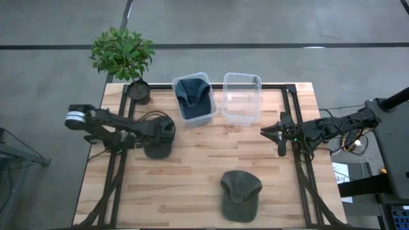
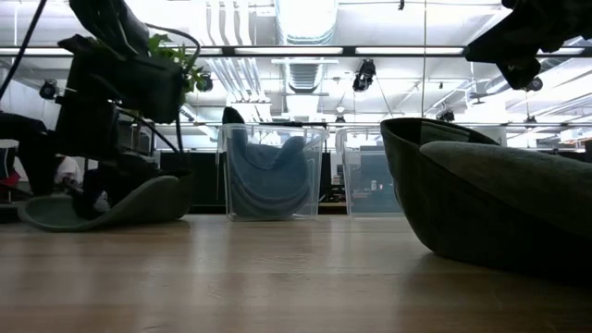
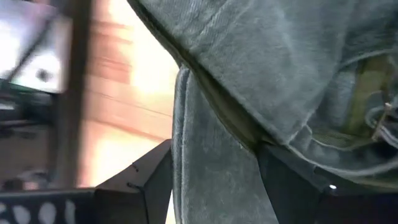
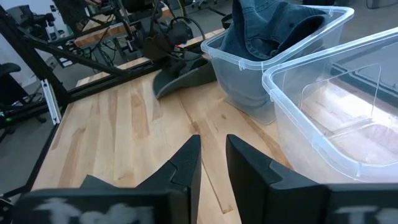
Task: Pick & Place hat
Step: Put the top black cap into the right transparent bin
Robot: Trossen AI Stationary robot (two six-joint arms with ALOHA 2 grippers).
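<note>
- A dark grey hat (image 1: 158,148) is lying at the table's nine o'clock, its crown mostly hidden under the left gripper (image 1: 161,135), whose two fingers (image 3: 146,180) are straddling the fabric, still apart.
- Three hats are showing in all: this one, a second grey hat (image 1: 241,194) resting free toward six o'clock, and a blue hat (image 1: 193,94) sitting inside the left clear bin (image 1: 209,112) at twelve o'clock.
- Two bins are standing side by side; the right clear bin (image 1: 241,116) is holding nothing visible.
- The right gripper (image 1: 276,134) is hovering at three o'clock, arm stretched inward, jaws almost pressed together on nothing.
- A potted plant (image 1: 124,56) is occupying the eleven o'clock corner.
</note>
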